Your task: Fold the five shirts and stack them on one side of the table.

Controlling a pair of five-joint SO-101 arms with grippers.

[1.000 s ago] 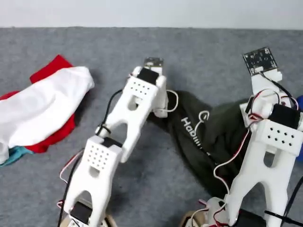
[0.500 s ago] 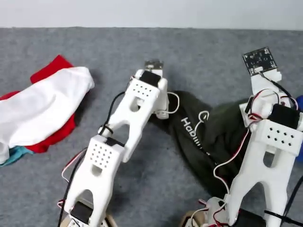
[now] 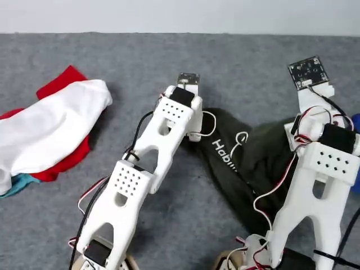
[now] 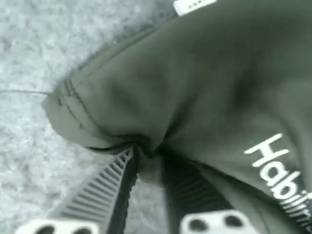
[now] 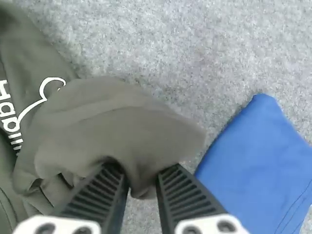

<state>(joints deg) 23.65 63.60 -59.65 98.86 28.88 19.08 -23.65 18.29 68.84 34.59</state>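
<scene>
dark green shirt [image 3: 247, 163], centre-right on the grey desk [image 3: 253, 62]: left jaws and right jaws each closed on a fold of it. left arm [image 3: 169, 121] has shifted slightly rightward and only now closed on the shirt, suggesting the fold is only starting.

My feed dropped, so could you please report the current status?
Left jaws shut on dark green shirt. Right jaws shut on same shirt. Blue shirt beside right jaws. White shirt lies well apart.

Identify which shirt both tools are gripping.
The dark green shirt with white lettering, held by left tool and right tool; white shirt, red shirt and blue shirt lie free.
</scene>
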